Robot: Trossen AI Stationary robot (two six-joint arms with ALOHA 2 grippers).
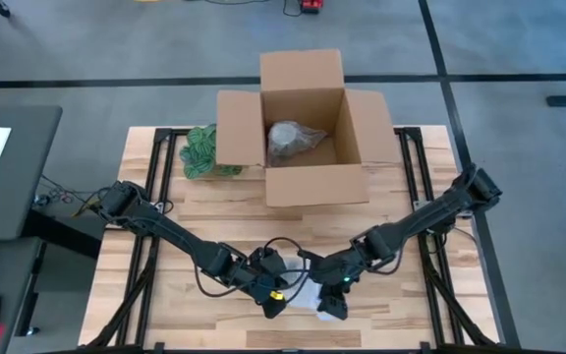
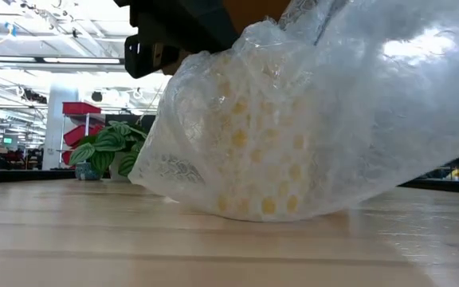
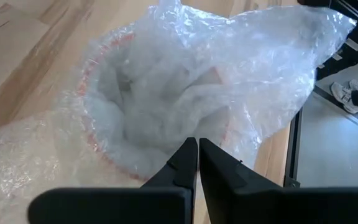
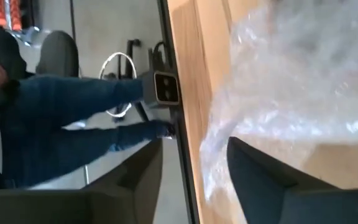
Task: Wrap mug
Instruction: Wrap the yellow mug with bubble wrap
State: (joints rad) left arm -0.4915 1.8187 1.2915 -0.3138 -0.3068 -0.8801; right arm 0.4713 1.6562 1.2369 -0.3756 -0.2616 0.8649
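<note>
Bubble wrap [image 2: 309, 119] fills most of the low view, a crumpled clear bundle resting on the wooden tabletop [image 2: 94, 247] with something yellow showing faintly through its cells. From above, this bundle [image 1: 303, 293] lies near the front edge of the tabletop [image 1: 165, 324], between the two end effectors. In the left wrist view the wrap [image 3: 185, 93] is gathered around a rounded form with a reddish rim, presumably the mug, though its body is hidden by the plastic.

Left end effector [image 3: 197, 152] has its fingers nearly closed, their tips right at the gathered wrap; whether any film is pinched between them cannot be told. Right end effector [image 4: 194, 171] stands spread, its fingers well apart, at the edge of the tabletop just beside the wrap [image 4: 291, 81].

Farther back, an open cardboard box [image 1: 303, 128] sits at the rear of the tabletop with a wrapped bundle [image 1: 291, 141] inside, and a green plant [image 1: 201, 152] stands beside it. A person in blue jeans [image 4: 73, 118] shows beyond the tabletop.
</note>
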